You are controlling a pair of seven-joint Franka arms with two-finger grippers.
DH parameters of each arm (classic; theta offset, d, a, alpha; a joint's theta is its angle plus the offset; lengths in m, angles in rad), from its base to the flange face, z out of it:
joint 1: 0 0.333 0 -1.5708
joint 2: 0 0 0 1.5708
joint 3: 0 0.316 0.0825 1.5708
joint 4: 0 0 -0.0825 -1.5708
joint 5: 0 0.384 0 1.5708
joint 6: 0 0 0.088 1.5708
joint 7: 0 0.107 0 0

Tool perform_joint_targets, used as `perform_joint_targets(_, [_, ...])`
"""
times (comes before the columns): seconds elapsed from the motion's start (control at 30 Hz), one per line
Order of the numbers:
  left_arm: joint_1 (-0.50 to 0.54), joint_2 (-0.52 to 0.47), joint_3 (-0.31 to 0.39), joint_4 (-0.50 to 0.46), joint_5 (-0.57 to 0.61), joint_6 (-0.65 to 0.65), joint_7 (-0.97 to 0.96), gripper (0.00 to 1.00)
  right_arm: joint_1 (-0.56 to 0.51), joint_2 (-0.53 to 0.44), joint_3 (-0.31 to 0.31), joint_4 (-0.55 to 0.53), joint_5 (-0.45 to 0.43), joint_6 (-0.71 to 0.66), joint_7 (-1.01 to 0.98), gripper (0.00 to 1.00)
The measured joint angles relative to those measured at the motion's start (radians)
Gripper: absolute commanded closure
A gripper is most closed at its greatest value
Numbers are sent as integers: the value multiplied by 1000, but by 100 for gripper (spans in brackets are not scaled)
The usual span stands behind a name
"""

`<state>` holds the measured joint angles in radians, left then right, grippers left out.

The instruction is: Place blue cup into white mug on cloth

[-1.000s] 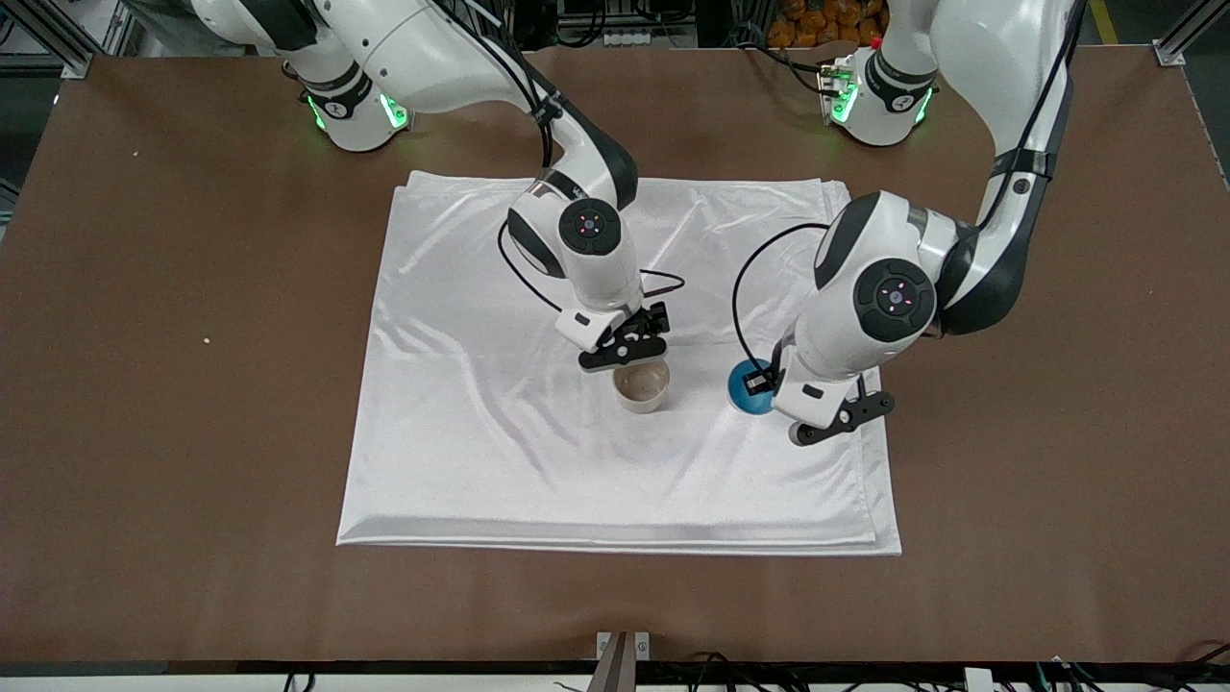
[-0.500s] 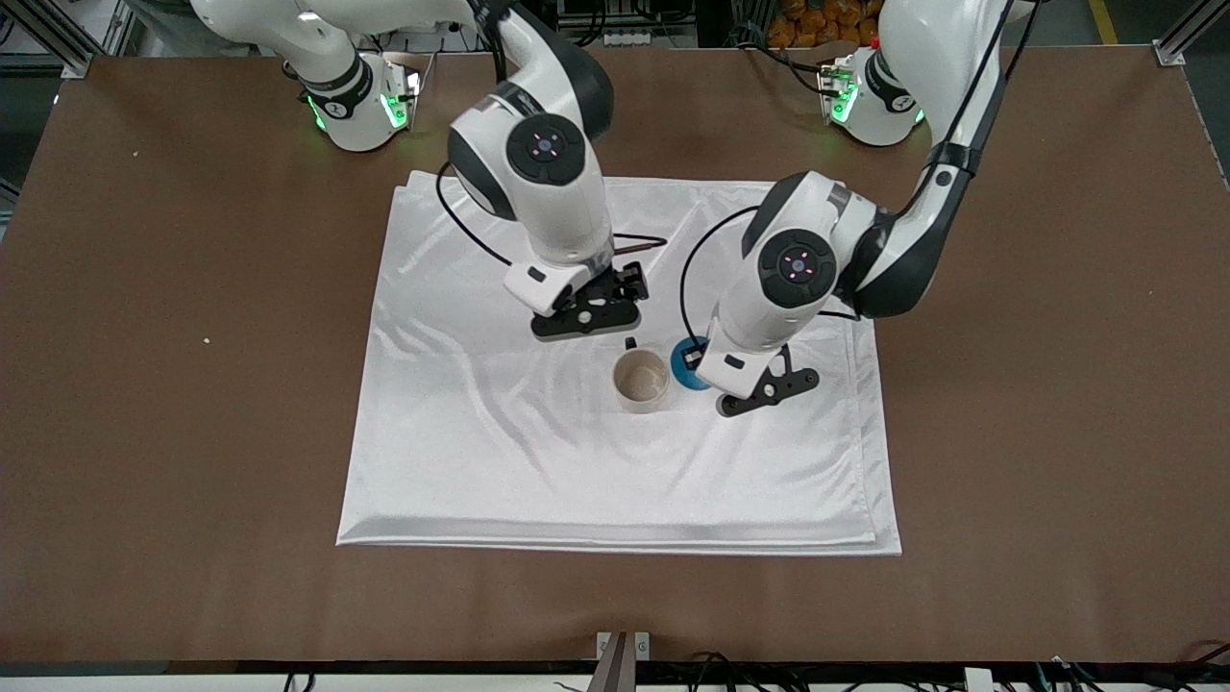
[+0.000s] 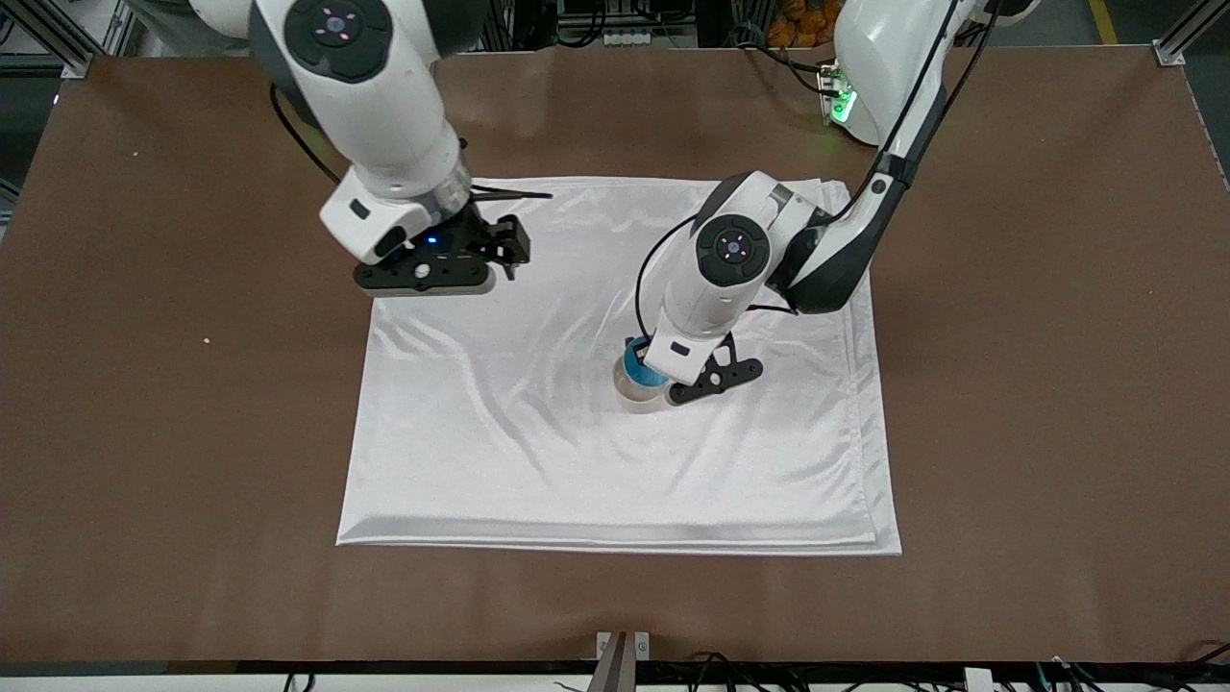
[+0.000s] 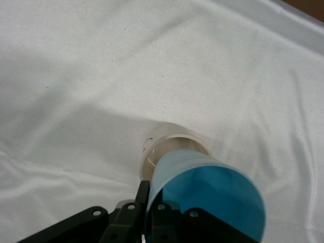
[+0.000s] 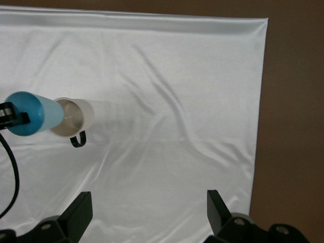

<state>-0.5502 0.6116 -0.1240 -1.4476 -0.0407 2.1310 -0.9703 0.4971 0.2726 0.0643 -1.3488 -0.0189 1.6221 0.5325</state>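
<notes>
The white mug (image 3: 638, 395) stands upright on the white cloth (image 3: 480, 461), near its middle. My left gripper (image 3: 653, 370) is shut on the rim of the blue cup (image 3: 632, 358) and holds it tilted right over the mug's mouth. In the left wrist view one finger (image 4: 144, 195) presses the outside of the cup (image 4: 207, 197), with the mug (image 4: 174, 147) under it. The right wrist view shows the cup (image 5: 30, 114) with its base at the mug (image 5: 76, 117), whose black handle shows. My right gripper (image 3: 428, 277) is open and empty (image 5: 147, 212), high over the cloth's corner toward the right arm's base.
The cloth (image 5: 177, 76) lies wrinkled on the brown table (image 3: 1038, 384), with bare table all round it. A black cable loops from the left wrist beside the cup. Nothing else stands on the cloth (image 4: 76, 76).
My left gripper has carried the blue cup sideways from beside the mug to over its mouth. My right gripper has risen from the mug and drawn back toward its base.
</notes>
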Motion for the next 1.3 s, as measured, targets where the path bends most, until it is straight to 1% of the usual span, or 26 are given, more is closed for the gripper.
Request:
perform_joint_targets(0.2, [0,20,0,0,0,37,-7,100,-108,-57,-2,0,-1,-83,-144,0])
perform_joint_targets(0.4, [-1,32,0,0,0,60,-12,100,-216,-117,-3,-1,-1,-159,-204,0])
perform_joint_targets(0.57, [-2,45,0,0,0,65,-15,100,-271,-146,-3,-9,-1,-181,-254,0])
perform_joint_targets(0.73, [-6,59,0,0,0,65,-16,100,-317,-150,-3,-14,-1,-180,-265,0])
perform_joint_targets(0.83, [-8,66,0,0,0,66,-16,100,-345,-151,-3,-23,-1,-168,-268,0])
perform_joint_targets(0.93, [-8,72,0,0,0,66,-16,100,-369,-151,-3,-48,-1,-125,-272,0])
perform_joint_targets(1.13, [-16,85,0,0,0,66,-16,100,-406,-159,-3,-130,-1,-26,-315,0])
perform_joint_targets(1.3, [-22,98,0,0,0,75,-17,100,-435,-178,-3,-192,-1,28,-347,0])
